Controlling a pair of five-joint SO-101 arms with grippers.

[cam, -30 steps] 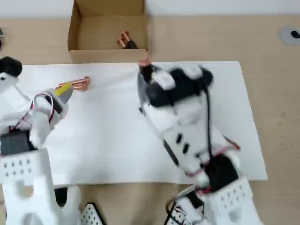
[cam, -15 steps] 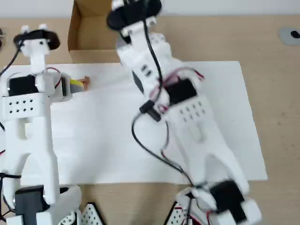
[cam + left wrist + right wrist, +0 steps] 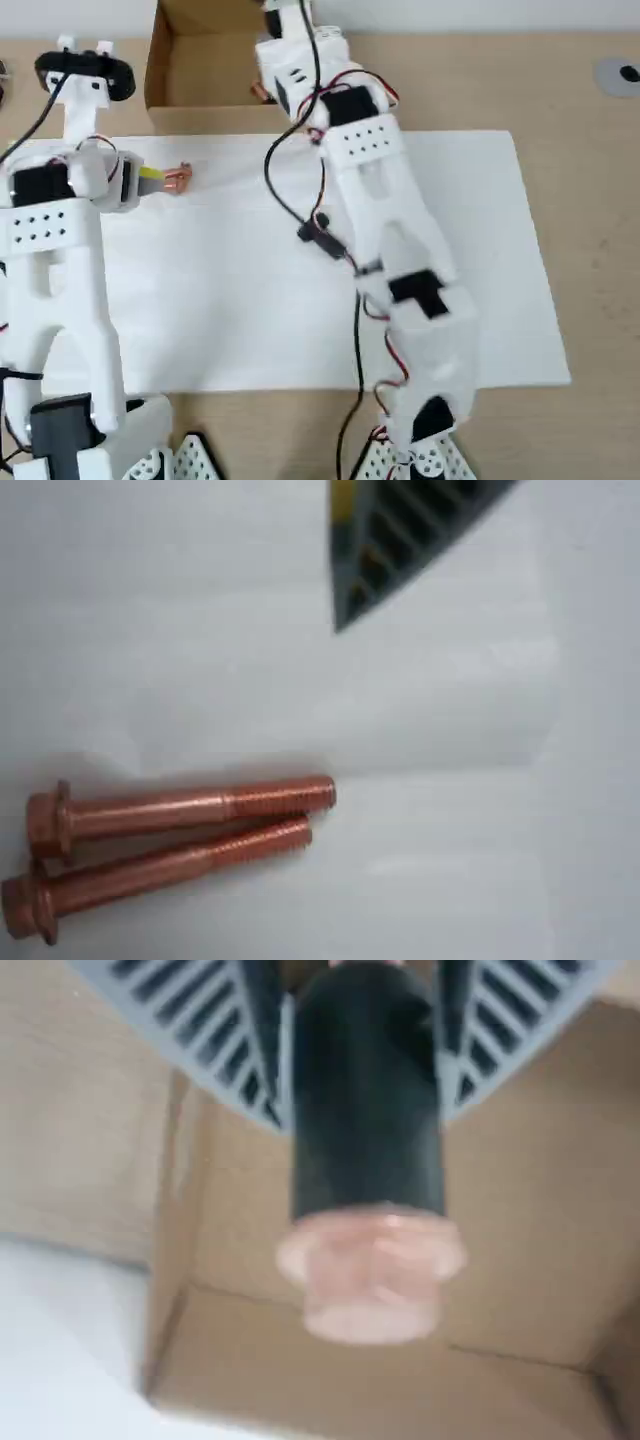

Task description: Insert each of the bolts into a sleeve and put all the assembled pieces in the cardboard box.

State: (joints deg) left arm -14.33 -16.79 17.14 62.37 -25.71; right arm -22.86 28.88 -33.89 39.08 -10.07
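My right gripper (image 3: 365, 1070) is shut on a black sleeve (image 3: 365, 1110) with a copper bolt's head (image 3: 370, 1270) sticking out of its end. It hangs above the inside of the cardboard box (image 3: 560, 1260). From above, the right arm (image 3: 340, 110) stretches across the white sheet to the box (image 3: 200, 70) at the table's far edge. Two bare copper bolts (image 3: 180, 810) lie side by side on the sheet, seen in the high view as bolts (image 3: 177, 178) at the left. My left gripper (image 3: 150, 174) sits just beside them, open and holding nothing; one finger (image 3: 400, 540) shows.
Part of an assembled piece (image 3: 262, 92) lies in the box beside the right arm. The white sheet (image 3: 230, 290) covers the middle of the wooden table (image 3: 580, 180). A dark round fitting (image 3: 620, 73) sits in the table at the far right.
The right arm swung from above the sheet out over the cardboard box, carrying the sleeved bolt. The left arm stretched forward, with its gripper staying beside the two bolts.
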